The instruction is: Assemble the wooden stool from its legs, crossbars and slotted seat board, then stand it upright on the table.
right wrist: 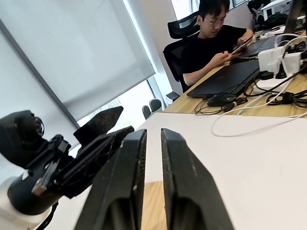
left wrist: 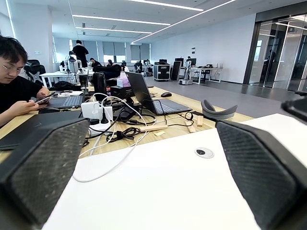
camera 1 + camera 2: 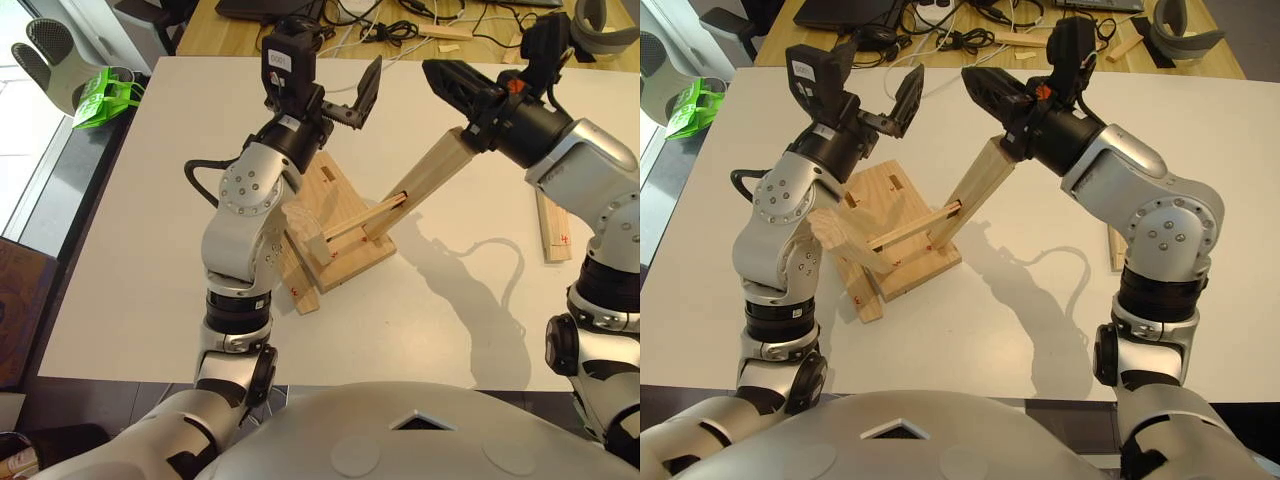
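Looking down over the arms, I see the pale slotted wooden seat board (image 3: 338, 192) lying on the white tabletop (image 3: 150, 200) between them. A square light-wood leg (image 3: 425, 180) rises tilted from it, with a thin wooden crossbar (image 3: 355, 228) joined near its lower end. The leg's top meets the right end effector (image 1: 152, 136), whose black fingers are nearly clenched; I cannot tell whether they clamp it. The left end effector (image 2: 153, 143) hovers released above the board. A spare wooden piece (image 3: 553, 235) lies well apart, on the right.

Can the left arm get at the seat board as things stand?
Probably: the left pincer hangs open over the seat board, nothing between, but it points away and would need tilting down.
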Controlling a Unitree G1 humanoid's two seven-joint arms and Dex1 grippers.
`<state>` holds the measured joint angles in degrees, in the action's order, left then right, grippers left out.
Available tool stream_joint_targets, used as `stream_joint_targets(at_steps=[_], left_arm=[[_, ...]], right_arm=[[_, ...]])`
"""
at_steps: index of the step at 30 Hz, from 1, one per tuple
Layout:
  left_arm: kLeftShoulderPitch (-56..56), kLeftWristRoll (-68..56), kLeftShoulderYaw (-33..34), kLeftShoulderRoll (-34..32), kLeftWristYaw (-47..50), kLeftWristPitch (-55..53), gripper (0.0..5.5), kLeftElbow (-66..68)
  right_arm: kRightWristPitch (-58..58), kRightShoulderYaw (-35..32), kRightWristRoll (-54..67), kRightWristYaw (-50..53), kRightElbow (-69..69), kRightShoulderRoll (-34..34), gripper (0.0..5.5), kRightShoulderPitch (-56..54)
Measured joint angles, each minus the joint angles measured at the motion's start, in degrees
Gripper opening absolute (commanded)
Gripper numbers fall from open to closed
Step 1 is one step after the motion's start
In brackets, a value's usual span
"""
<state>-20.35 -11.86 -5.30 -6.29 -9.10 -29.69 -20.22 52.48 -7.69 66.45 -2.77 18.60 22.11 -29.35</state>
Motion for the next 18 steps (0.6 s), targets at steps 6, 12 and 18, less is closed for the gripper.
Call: stream_joint_targets(at_steps=[6, 12, 18], left_arm=[[-0.09, 0.76, -0.44, 0.50, -0.02, 0.02, 4.85, 0.77], [-0.66, 2.35, -1.44, 3.30, 2.29, 0.01, 4.85, 2.60], [-8.55, 7.75, -8.20, 14.62, 8.20, 5.51, 4.85, 20.85]], right_arm=[[-3.81, -3.81, 0.06, -1.68, -0.10, 0.29, 0.56, -8.79], [3.17, -4.67, 13.06, -7.49, 2.60, 4.59, 0.56, -9.37], [9.84, -4.83, 24.61, -13.11, 5.30, 14.33, 0.56, -2.73]])
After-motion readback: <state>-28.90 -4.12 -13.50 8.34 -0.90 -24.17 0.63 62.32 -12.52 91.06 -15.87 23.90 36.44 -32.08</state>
